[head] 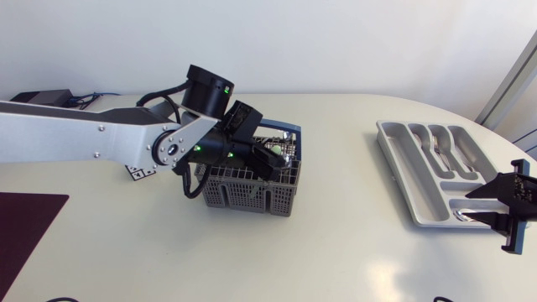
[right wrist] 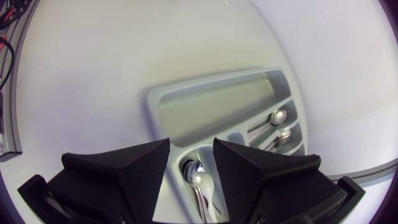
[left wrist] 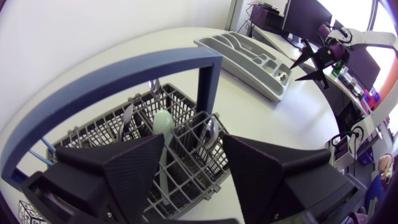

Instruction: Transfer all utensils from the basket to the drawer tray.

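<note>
A grey wire basket [head: 245, 193] with a blue handle [left wrist: 124, 78] stands mid-table. My left gripper [head: 270, 159] hangs just above it, beside the handle. Its jaws are open [left wrist: 194, 143], with a pale green spoon [left wrist: 163, 124] upright between them, nearer one finger. Metal utensils [left wrist: 210, 128] stand in the neighbouring cells. The grey drawer tray [head: 401, 168] lies at the right and holds forks [head: 436, 143]. My right gripper [head: 497, 205] hovers open [right wrist: 191, 149] over the tray's near end compartment, where spoons [right wrist: 200, 179] lie free below its fingers.
A dark mat [head: 25, 222] covers the front left corner. A small marker tag [head: 138, 173] lies by the left arm. A black box [head: 42, 96] sits at the back left. Bare tabletop lies between the basket and the tray [left wrist: 249, 59].
</note>
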`<state>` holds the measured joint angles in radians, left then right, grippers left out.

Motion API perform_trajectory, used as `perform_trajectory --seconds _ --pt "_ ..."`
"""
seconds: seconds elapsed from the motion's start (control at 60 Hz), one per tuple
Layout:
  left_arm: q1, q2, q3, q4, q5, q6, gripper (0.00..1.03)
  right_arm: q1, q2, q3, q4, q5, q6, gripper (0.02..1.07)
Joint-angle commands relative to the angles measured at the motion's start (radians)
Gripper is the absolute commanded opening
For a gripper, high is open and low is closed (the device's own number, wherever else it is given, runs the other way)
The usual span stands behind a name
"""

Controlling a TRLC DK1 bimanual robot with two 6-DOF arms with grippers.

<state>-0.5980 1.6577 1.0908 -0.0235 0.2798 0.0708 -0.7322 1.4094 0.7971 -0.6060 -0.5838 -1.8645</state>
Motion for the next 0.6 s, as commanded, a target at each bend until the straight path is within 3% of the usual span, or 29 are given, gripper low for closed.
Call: perform_trajectory --seconds 0.0,0.15,0.4,0.583 --pt "0.023 0.048 0.027 -0.004 0.039 -0.057 0.55 0.022 -0.026 -0.036 -0.012 -0.016 0.033 0.56" --pt "0.050 0.066 0.057 -0.026 0.133 -0.098 0.42 0.037 -0.030 -0.045 -0.012 -0.024 0.054 0.56" --pt "0.047 0.076 0.077 -0.032 0.179 -0.118 0.42 0.053 -0.027 -0.065 0.000 -0.024 0.057 0.56" --pt "0.038 0.103 0.107 -0.049 0.202 -0.131 0.36 0.054 -0.035 -0.072 0.002 -0.024 0.057 0.56"
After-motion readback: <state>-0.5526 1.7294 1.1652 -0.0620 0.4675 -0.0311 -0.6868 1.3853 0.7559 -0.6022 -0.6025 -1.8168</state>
